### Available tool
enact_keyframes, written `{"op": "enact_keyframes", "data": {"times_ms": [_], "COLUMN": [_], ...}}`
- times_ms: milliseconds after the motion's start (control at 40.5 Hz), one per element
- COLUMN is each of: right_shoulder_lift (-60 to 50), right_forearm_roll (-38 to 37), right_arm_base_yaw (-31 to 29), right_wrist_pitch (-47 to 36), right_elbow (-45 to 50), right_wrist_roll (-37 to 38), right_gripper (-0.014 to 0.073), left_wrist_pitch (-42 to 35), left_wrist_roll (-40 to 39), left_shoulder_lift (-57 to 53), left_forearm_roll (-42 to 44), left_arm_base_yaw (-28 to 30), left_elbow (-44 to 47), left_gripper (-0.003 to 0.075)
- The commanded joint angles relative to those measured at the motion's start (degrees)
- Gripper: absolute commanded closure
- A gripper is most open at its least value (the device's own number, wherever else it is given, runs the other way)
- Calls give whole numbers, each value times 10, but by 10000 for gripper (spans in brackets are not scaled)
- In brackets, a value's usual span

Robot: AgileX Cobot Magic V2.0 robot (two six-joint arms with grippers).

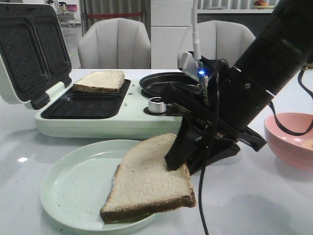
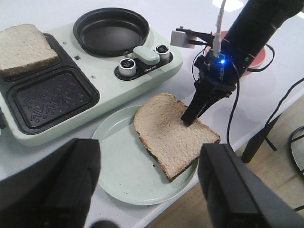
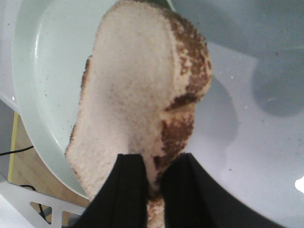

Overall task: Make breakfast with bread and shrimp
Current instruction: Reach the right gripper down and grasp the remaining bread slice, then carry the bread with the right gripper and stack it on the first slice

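Note:
One slice of bread (image 1: 146, 186) (image 2: 175, 137) (image 3: 137, 85) lies tilted over the pale green plate (image 1: 73, 191) (image 2: 128, 175), its right side raised and overhanging the rim. My right gripper (image 1: 177, 164) (image 2: 188, 118) (image 3: 154, 185) is shut on that raised edge. A second slice of bread (image 1: 100, 81) (image 2: 23, 47) rests in the far tray of the sandwich maker (image 1: 98, 122). My left gripper (image 2: 152, 190) hangs open off to the side, holding nothing. The shrimp cannot be made out; only a pale orange bit (image 1: 308, 144) shows inside the pink bowl.
The sandwich maker's lid (image 1: 29, 49) stands open at the left, its near tray (image 1: 80, 106) bare. A round black pan (image 2: 111, 31) and two knobs (image 2: 128, 66) sit on its right part. The pink bowl (image 1: 291, 139) stands at the right. The table edge runs just beside the plate.

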Motion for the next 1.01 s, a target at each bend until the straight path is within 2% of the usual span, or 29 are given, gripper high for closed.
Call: {"op": "enact_keyframes", "data": {"times_ms": [0,247,419,592,987], "right_shoulder_lift": [-55,-175,-215,-165,77], "right_forearm_roll": [20,26,82,109,181], "right_arm_base_yaw": [0,0,0,0,25], "right_wrist_pitch": [14,20,-43,-36,-10], "right_elbow": [-16,-16,-24,-97,-357], "right_wrist_roll": [-11,-11,-25,-54,-54], "right_gripper": [532,532,532,532,528], "left_wrist_pitch": [-43,-43,-43,-43,-43], "left_wrist_roll": [-5,-5,-5,-5,-5], "left_shoulder_lift": [-1,-1,-1,-1,-1], "left_forearm_roll": [9,9,9,9,9], "left_arm_base_yaw": [-4,-4,-4,-4,-4], "left_elbow": [-16,-16,-16,-16,-16], "left_gripper": [221,221,221,221,221]}}
